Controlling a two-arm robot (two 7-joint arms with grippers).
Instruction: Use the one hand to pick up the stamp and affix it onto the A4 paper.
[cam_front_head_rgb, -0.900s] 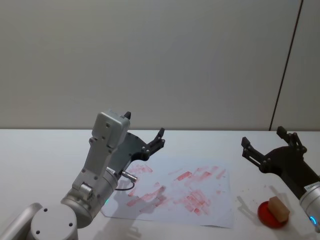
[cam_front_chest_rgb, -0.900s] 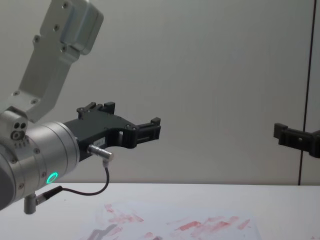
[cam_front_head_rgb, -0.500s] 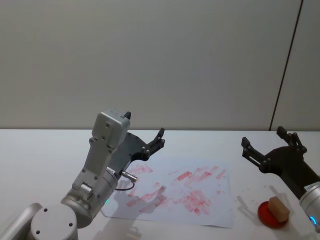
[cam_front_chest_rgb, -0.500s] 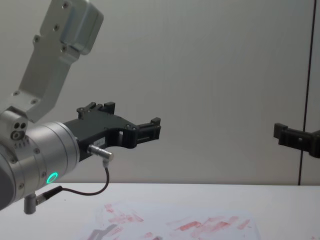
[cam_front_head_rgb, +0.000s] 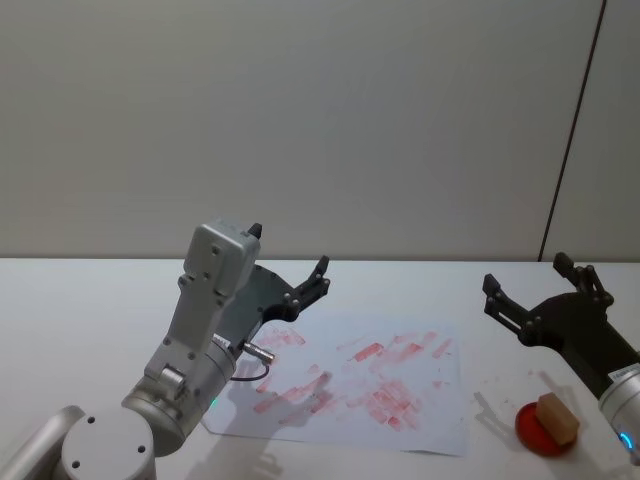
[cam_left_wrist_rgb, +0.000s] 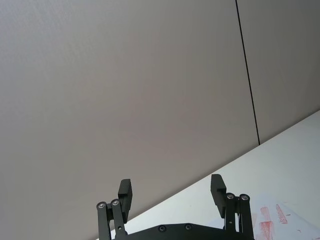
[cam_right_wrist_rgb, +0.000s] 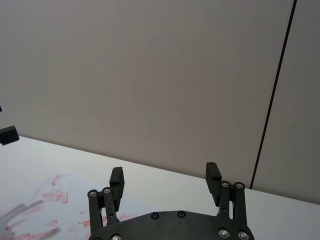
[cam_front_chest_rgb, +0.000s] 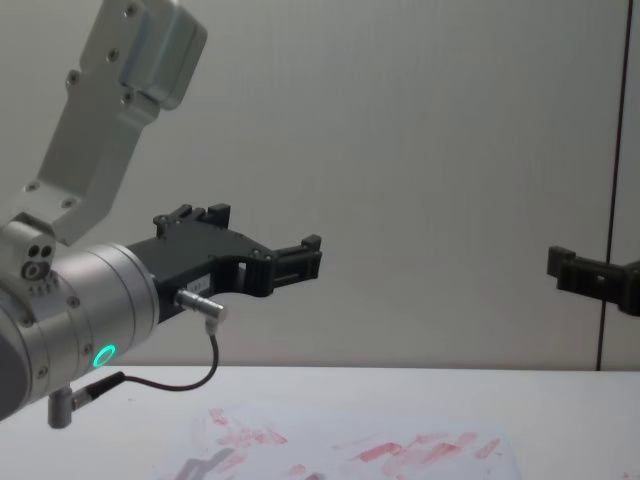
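The paper (cam_front_head_rgb: 400, 415) is white with red and pink smeared prints. The stamp (cam_front_head_rgb: 557, 417) is light brown, on a red pad (cam_front_head_rgb: 530, 427). The left hand (cam_front_head_rgb: 290, 247) and right hand (cam_front_head_rgb: 525, 272) are black; the table (cam_front_head_rgb: 80, 300) is white.

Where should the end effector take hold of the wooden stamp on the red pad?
Probably from above, pinching the stamp across its two long sides: the block sits on the red pad with its top free. The open right end effector hovers nearby.
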